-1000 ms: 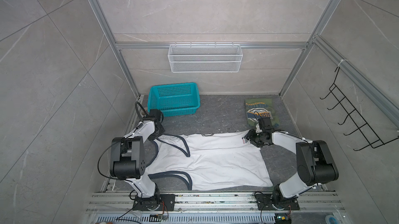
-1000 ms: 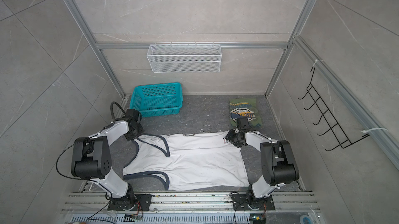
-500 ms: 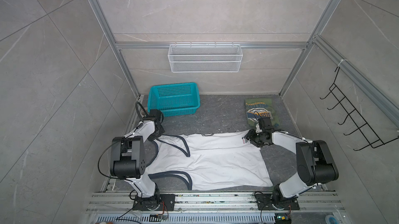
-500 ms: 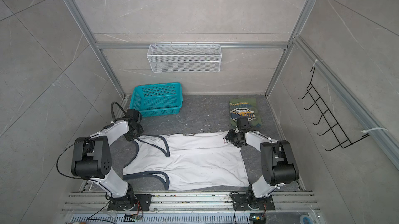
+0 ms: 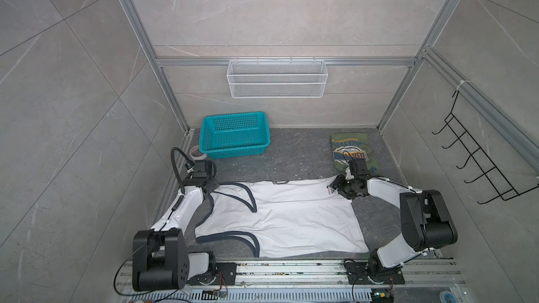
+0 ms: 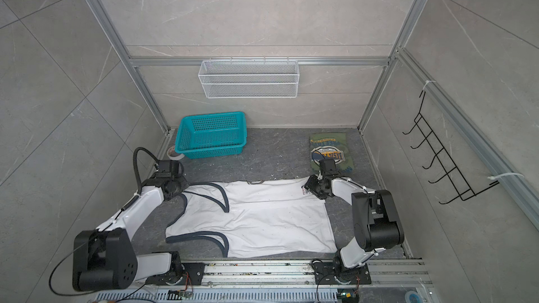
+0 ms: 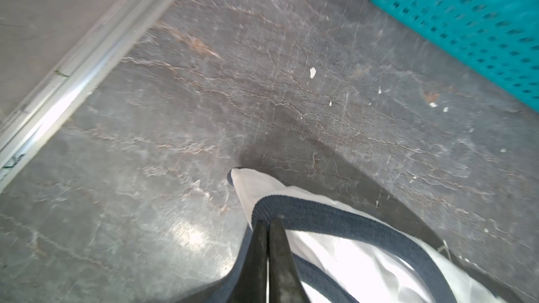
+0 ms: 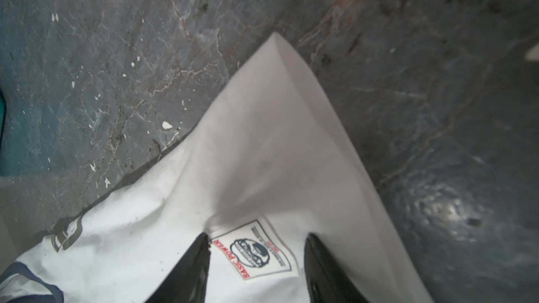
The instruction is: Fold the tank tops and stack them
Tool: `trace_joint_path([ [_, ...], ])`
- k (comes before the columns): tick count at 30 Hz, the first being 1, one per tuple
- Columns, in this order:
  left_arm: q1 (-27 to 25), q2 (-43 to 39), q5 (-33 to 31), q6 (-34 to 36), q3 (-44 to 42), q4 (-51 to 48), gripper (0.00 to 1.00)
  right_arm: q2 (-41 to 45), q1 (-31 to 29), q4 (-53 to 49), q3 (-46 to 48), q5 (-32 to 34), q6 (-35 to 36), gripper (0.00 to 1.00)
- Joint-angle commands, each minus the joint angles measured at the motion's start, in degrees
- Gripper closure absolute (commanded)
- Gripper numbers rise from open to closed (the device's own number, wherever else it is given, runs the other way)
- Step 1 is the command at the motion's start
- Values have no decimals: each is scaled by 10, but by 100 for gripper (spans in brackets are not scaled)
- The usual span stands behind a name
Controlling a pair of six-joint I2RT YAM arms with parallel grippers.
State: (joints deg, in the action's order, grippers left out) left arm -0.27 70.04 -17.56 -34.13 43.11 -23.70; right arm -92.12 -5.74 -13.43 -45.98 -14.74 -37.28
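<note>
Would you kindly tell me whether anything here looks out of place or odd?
A small round object, perhaps a tape roll, sits beside the teal basket, unrelated to the folding. White flecks litter the dark table.
</note>
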Motion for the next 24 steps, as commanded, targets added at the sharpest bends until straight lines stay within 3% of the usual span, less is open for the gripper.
trace_joint_path([
  [1, 3, -54, -17, -25, -46, 49, 100, -18, 4, -33, 19, 37, 14, 45],
  [7, 19, -85, -19, -73, -122, 59, 100, -18, 4, -36, 19, 43, 11, 45],
  [12, 86, -48, 29, -94, -138, 71, 100, -20, 5, -42, 20, 52, 6, 45],
  [16, 114, -3, 70, -74, -111, 94, 100, -19, 7, -46, 19, 58, 8, 45],
  [24, 119, 65, 85, -31, -32, 74, 100, 32, 5, -48, 18, 53, 46, 44],
])
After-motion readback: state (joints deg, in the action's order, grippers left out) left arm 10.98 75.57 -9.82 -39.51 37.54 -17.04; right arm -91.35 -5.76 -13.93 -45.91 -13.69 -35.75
